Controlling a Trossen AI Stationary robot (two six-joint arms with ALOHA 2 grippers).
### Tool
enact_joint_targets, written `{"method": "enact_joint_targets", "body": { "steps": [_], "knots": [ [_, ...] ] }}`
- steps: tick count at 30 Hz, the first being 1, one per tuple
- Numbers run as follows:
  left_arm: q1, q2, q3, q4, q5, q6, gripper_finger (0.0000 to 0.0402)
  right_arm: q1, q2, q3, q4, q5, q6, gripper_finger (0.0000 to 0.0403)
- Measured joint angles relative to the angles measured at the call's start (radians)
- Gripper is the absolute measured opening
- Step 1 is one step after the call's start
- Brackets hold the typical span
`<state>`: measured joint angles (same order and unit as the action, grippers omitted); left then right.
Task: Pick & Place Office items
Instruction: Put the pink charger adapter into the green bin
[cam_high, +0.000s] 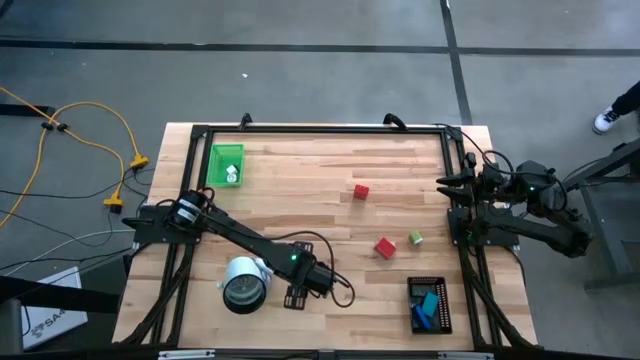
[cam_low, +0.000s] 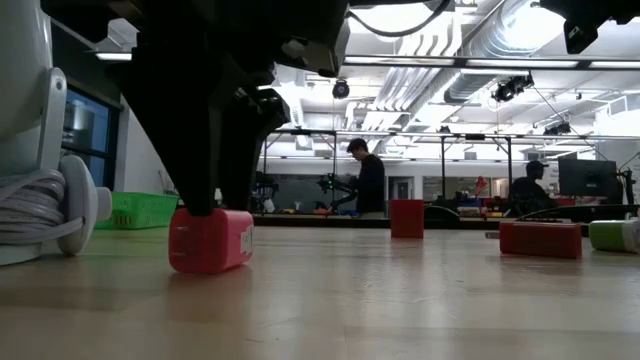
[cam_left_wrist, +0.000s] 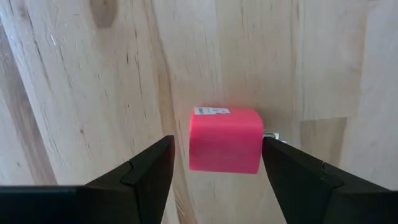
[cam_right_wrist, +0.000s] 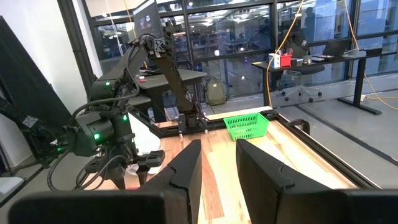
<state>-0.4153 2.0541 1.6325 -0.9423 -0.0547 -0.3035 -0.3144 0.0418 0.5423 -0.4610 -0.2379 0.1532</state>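
A pink-red block (cam_left_wrist: 224, 139) lies on the pale wooden table (cam_left_wrist: 81, 81) between the left gripper (cam_left_wrist: 217, 163)'s 2 dark fingers (cam_left_wrist: 149, 168) — spread wide, one on each side. A small white label sits on the block's far edge.

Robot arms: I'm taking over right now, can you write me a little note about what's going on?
Left gripper: open, down at the table's front, fingers either side of a pink block, not gripping yet.
Right gripper: parked at the table's right edge, holding nothing.
Done: white bit in the green tray; blue and teal bits in the black tray.
Left: the pink block, two red blocks and a green cube on the wood.
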Motion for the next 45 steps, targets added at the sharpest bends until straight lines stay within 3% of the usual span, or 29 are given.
{"method": "enact_joint_targets", "body": {
  "steps": [45],
  "knots": [
    [-0.013, 0.021, 0.002, 0.007, -0.022, -0.004, 0.0234, 0.000, 0.000, 0.000, 0.000, 0.000, 0.000, 0.0087]
  ]
}}
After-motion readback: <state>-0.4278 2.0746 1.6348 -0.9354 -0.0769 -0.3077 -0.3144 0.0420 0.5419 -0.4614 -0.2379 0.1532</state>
